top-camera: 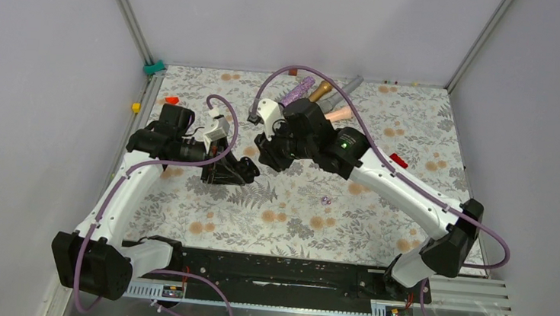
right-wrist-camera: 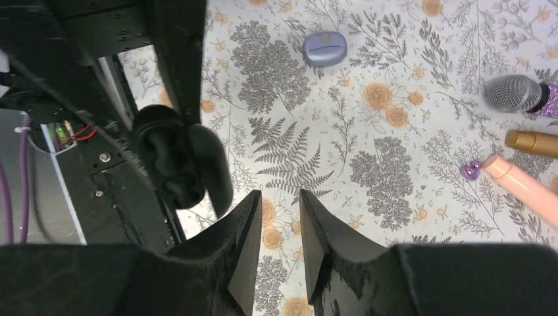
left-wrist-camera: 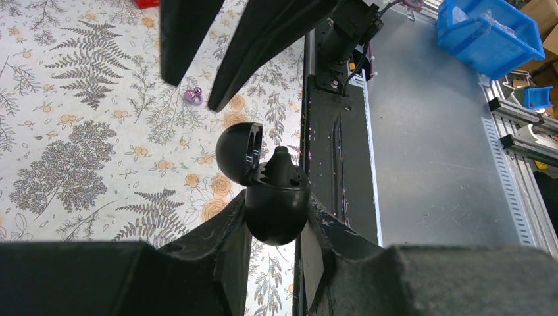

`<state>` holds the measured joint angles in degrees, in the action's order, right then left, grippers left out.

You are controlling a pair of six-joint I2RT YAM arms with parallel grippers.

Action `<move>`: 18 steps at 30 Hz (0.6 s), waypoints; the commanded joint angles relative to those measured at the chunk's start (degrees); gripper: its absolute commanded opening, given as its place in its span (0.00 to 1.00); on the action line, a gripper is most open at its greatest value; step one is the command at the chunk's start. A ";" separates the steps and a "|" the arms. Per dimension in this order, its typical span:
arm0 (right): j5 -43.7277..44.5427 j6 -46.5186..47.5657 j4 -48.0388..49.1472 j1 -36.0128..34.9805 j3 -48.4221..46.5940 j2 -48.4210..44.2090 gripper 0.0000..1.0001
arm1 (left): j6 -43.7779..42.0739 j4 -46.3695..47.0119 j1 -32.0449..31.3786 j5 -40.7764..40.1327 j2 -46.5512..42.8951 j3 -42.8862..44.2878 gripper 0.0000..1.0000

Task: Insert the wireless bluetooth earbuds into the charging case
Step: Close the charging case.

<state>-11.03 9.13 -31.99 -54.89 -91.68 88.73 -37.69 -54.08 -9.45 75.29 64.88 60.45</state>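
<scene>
Left gripper [left-wrist-camera: 276,207]: was clamped on black charging case [left-wrist-camera: 275,227], lid [left-wrist-camera: 240,149] hinged open. Right gripper [right-wrist-camera: 278,197]: fingers stood slightly apart, holding nothing. Purple earbud [left-wrist-camera: 193,96] lay loose on floral cloth [left-wrist-camera: 59,125].

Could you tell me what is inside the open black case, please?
A black earbud seems to protrude from the case; its dark interior hides whether another sits inside.

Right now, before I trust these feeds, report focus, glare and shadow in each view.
Top external: even soft light, floral tablecloth sharp, arm shadows faint. Left wrist: open glossy black oval charging case crisp, thin glints on its lid; left gripper around it dark, blurred near the lens. Right wrist: cloth and pale lilac oval case sharp; right gripper dark, soft-edged.
</scene>
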 commanded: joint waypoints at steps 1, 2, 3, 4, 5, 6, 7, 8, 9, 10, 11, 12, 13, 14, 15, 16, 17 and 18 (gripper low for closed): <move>1.42 -1.80 3.38 0.18 0.37 1.76 0.35 | -1.51 1.53 -0.21 3.08 -1.43 2.12 0.00; 0.27 -1.90 3.34 0.22 0.44 1.65 0.35 | -1.54 1.55 -0.21 3.03 -1.36 2.09 0.00; -0.86 -1.87 3.31 0.23 0.45 1.54 0.35 | -1.58 1.53 -0.21 3.01 -1.32 2.13 0.00; -2.24 -1.83 3.06 0.23 0.36 1.39 0.35 | -1.71 1.60 -0.21 3.03 -1.25 2.11 0.00; -3.70 -1.68 2.69 0.21 0.17 1.40 0.35 | -1.76 1.58 -0.17 3.07 -1.16 2.13 0.00; -5.24 -1.66 2.30 0.22 0.11 1.35 0.35 | -1.79 1.57 -0.20 3.02 -1.14 2.09 0.00; -6.40 -1.65 2.15 0.23 0.16 1.17 0.35 | -1.83 1.51 -0.15 2.95 -1.08 2.13 0.00; -7.70 -1.63 2.06 0.18 0.25 1.08 0.35 | -1.79 1.46 -0.21 2.97 -1.05 2.12 0.00; -8.64 -1.62 1.89 0.22 0.19 0.90 0.35 | -1.79 1.44 -0.21 2.82 -0.97 2.13 0.00; -9.50 -1.65 1.72 0.23 0.19 0.72 0.34 | -1.81 1.49 -0.20 2.77 -0.98 2.09 0.00; -10.00 -1.65 1.65 0.20 0.18 0.59 0.34 | -1.82 1.48 -0.17 2.73 -0.94 2.13 0.00; -10.67 -1.59 1.44 0.22 0.18 0.40 0.34 | -1.91 1.48 -0.21 2.73 -0.98 2.13 0.00; -11.33 -1.53 1.29 0.23 0.12 0.36 0.34 | -1.88 1.48 -0.21 2.61 -0.91 2.17 0.00; -11.96 -1.42 0.97 0.23 0.06 0.23 0.34 | -1.89 1.43 -0.14 2.52 -0.90 2.21 0.00; -12.40 -1.39 0.89 0.23 0.01 0.14 0.34 | -1.91 1.43 -0.14 2.46 -0.71 2.30 0.00; -12.78 -1.36 0.80 0.23 -0.03 0.05 0.34 | -1.93 1.39 -0.12 2.48 -0.64 2.35 0.00; -12.87 -1.46 0.72 0.23 -0.07 0.03 0.34 | -1.87 1.38 -0.13 2.35 -0.58 2.47 0.00; -12.83 -1.45 0.62 0.23 -0.10 -0.04 0.34 | -1.91 1.42 -0.15 2.33 -0.40 2.48 0.00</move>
<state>-20.43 7.81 -31.27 -54.78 -90.94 90.89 -37.74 -54.24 -9.45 75.31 64.88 60.45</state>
